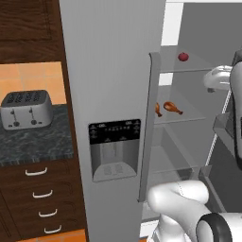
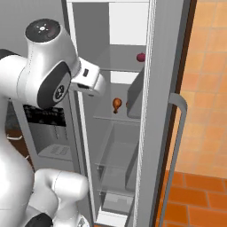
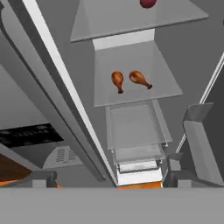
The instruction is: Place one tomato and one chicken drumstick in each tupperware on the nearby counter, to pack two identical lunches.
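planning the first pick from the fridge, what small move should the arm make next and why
Probably ease the open gripper forward into the fridge toward the two chicken drumsticks on the middle glass shelf. Its fingers hold nothing and are well short of the shelf, and the drumsticks lie nearly straight ahead; the tomato sits one shelf higher.

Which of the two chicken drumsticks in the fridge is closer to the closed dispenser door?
The chicken drumstick lying left of the other drumstick in the hand view; its thin end points more steeply toward the shelf front.
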Controlling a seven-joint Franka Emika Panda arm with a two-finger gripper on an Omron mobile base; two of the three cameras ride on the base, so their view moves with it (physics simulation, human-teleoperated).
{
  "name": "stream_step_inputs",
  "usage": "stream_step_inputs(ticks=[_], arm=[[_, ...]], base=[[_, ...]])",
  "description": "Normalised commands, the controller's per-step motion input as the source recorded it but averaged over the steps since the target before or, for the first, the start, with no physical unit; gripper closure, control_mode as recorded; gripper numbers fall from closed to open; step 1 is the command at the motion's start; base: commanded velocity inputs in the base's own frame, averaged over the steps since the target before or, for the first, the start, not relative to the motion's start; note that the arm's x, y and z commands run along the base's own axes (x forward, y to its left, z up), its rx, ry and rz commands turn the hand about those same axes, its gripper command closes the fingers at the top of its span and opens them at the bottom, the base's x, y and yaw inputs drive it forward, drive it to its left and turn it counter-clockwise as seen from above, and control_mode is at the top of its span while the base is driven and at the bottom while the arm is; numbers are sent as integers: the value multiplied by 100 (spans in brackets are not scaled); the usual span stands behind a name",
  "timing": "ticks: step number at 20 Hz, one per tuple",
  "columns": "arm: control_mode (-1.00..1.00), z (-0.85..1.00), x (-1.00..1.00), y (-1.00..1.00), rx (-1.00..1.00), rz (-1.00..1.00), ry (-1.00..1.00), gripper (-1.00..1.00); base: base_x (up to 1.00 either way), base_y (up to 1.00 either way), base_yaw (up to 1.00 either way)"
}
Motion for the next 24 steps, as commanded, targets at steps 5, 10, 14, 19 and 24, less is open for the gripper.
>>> stream_step_inputs(ticks=[5, 10, 14, 19, 24], arm=[[-100, 24, 91, -6, -25, 18, -16, -100], [-100, 11, 69, 3, -10, -22, -2, -100], [-100, 0, 51, -7, 0, -20, 0, -100], [-100, -11, 51, -24, -2, -1, 0, -100], [-100, 0, 68, -30, 2, 2, 1, -100]], base=[[0, 0, 0], [0, 0, 0], [0, 0, 0], [0, 0, 0], [0, 0, 0]])
